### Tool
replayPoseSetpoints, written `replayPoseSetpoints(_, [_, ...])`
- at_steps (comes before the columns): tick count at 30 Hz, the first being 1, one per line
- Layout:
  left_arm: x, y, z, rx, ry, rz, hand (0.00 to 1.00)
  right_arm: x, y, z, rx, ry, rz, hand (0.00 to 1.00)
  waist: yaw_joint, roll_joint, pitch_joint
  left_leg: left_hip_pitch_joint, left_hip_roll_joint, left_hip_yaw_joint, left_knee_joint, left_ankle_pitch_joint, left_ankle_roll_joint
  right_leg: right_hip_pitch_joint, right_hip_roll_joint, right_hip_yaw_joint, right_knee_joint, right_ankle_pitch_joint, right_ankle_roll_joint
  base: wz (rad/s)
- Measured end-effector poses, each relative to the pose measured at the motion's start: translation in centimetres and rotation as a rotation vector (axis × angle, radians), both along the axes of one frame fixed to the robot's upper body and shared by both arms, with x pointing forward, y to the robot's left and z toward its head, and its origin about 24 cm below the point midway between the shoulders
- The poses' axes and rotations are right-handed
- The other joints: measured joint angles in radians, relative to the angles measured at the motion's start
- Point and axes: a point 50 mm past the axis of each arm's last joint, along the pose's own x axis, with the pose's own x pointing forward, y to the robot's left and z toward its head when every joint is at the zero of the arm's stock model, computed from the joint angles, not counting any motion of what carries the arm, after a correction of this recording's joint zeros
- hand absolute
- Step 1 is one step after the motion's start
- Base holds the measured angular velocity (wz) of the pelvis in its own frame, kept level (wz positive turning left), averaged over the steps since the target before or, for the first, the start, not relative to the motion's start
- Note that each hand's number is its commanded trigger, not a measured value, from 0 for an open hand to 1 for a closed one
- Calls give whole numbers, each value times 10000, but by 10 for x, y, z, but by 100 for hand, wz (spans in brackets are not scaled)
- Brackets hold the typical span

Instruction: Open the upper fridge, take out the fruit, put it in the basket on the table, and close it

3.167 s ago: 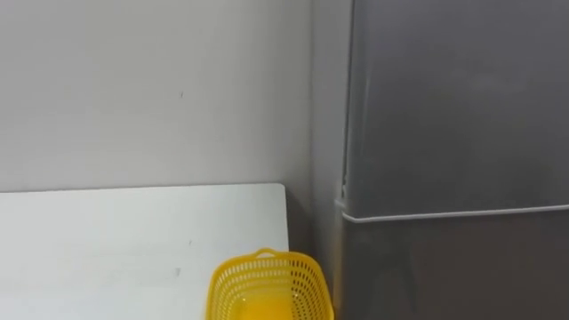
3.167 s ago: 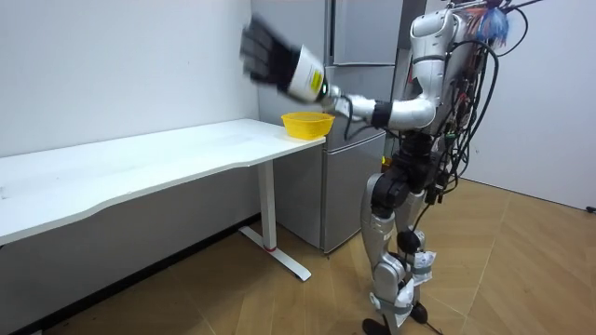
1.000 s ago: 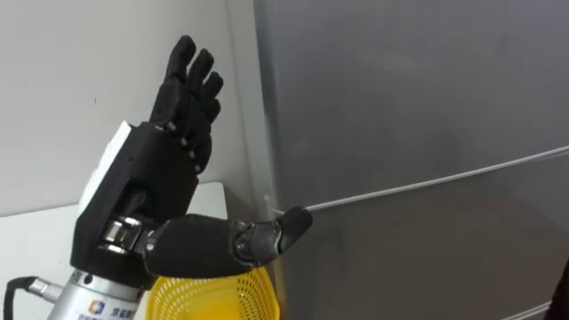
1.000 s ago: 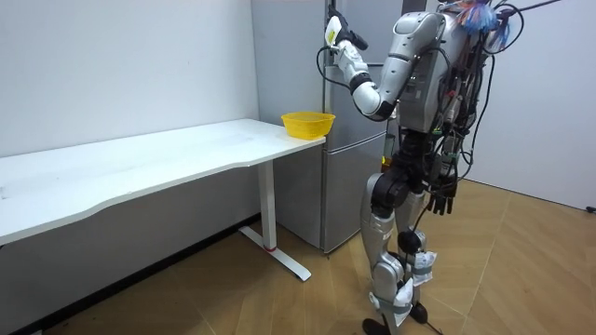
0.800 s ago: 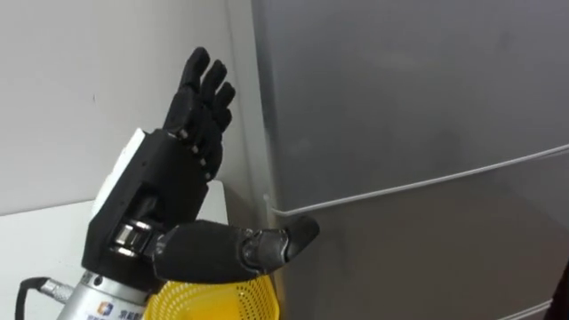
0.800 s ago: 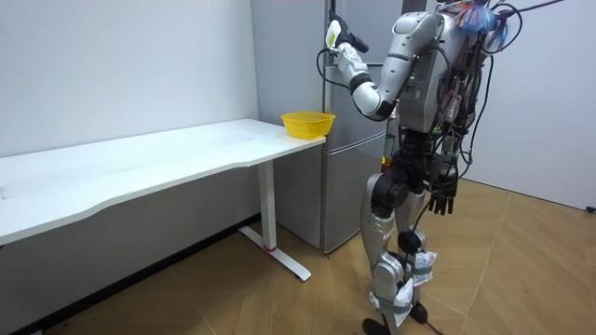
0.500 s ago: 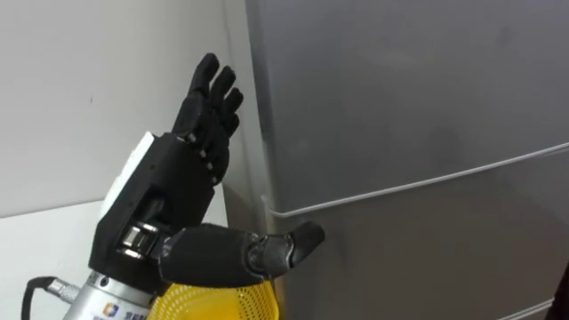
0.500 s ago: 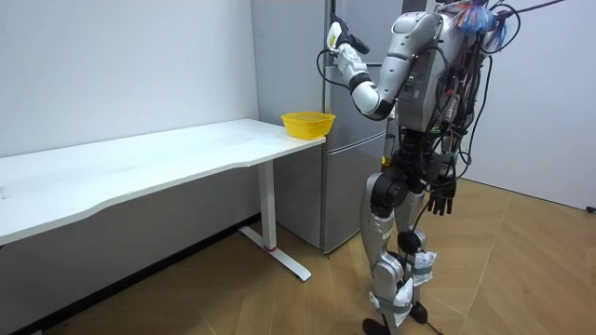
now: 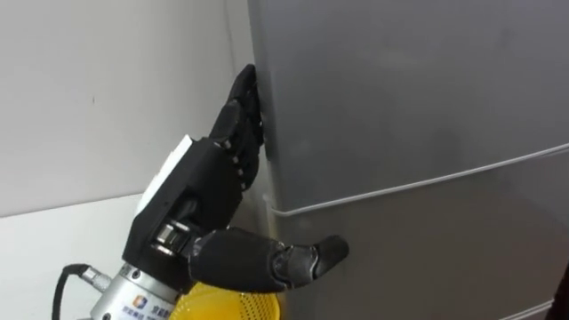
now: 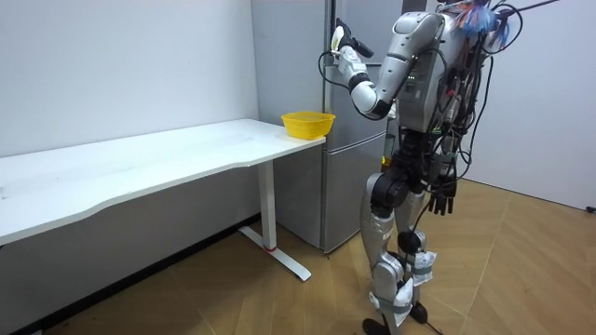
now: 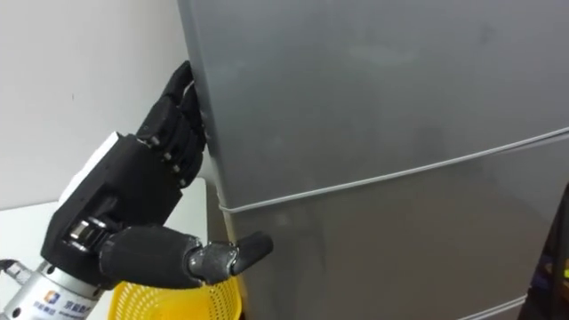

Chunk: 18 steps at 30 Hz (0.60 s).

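- Currently the robot is standing before the fridge, beside the end of the tabletop [image 10: 186,149] that is carrying a yellow basket [image 10: 308,123].
- Its left hand [image 9: 209,191] is lying against the left edge of the upper fridge door [image 9: 409,89], fingers [image 9: 244,111] straight and together, clamped on nothing, thumb jutting out just below the seam [image 9: 427,180].
- Whatever is to be fetched is sitting unseen behind that shut door.
- The door is looking stiff, smooth and handleless, and is probably held by its seal; hooking fingertips behind that side edge seems the best hold.
- The right hand [image 10: 445,197] is hanging at its side.
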Motion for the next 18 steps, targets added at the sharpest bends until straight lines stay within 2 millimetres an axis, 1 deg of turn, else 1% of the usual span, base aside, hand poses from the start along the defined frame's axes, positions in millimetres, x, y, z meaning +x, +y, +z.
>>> replayPoseSetpoints(2, [2,-1,-4,23,206,-12,0,1,0,0,5,-24,-16,0,9,-3,1,30,0,3,-7,0,0,26,-1,16,5,0,1,0])
replayPoseSetpoints(8, [4,-2,-8,14,422,-36,0,6,1,0,19,-48,415,0,18,32,-14,2,3,23,-14,0,0,4,-4,10,0,3,8,1])
replayPoseSetpoints(9, [4,-2,-8,14,428,-39,62,7,1,0,16,-51,471,0,22,48,-15,-4,2,23,-13,0,0,3,-4,5,6,5,10,0])
replayPoseSetpoints(10, [4,-2,-9,6,441,-44,100,7,1,0,17,-50,488,0,23,56,-16,-1,3,23,-12,0,0,8,-4,4,8,6,10,0])
replayPoseSetpoints(15, [5,-1,-10,-281,598,-100,100,7,2,0,75,33,742,0,40,103,-26,-6,1,23,-4,0,0,25,-4,-31,22,8,9,2])
replayPoseSetpoints(16, [7,2,-10,-353,626,148,93,7,2,0,93,38,751,0,49,104,-27,-12,1,24,-3,0,0,26,-4,-42,22,8,9,4])
replayPoseSetpoints(17, [8,7,-10,-421,651,406,51,7,2,0,103,46,755,0,53,106,-28,-14,2,23,-3,0,0,30,-7,-51,21,8,9,4])
replayPoseSetpoints(18, [8,8,-10,-431,653,460,16,7,1,0,110,50,756,0,55,103,-27,-13,1,23,-2,0,0,29,-11,-52,25,8,10,3])
